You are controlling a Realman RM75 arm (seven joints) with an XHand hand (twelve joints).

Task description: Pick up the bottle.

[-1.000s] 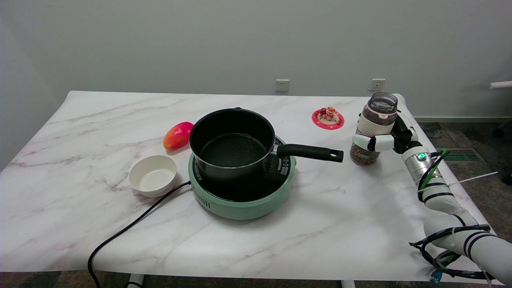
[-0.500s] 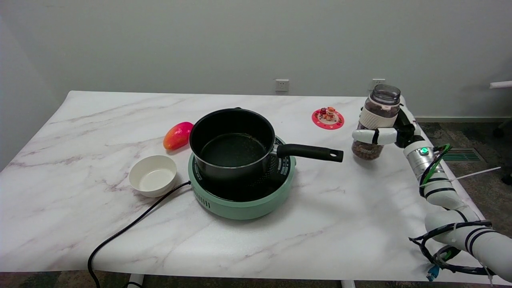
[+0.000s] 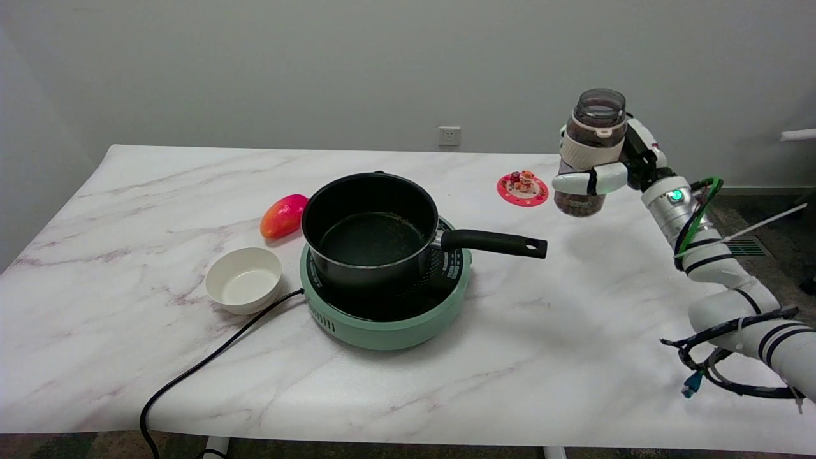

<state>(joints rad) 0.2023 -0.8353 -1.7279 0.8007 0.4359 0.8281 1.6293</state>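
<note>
My right hand (image 3: 602, 173) grasps the bottle (image 3: 586, 153), airborne over the desk's (image 3: 191, 191) two o'clock edge; a loosened grip would drop it.

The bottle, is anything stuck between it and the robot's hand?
No. The right hand already wraps around the bottle, fingers against its side, with nothing visible between them. The bottle hangs in the air above the table, off to the right of the pot.
</note>
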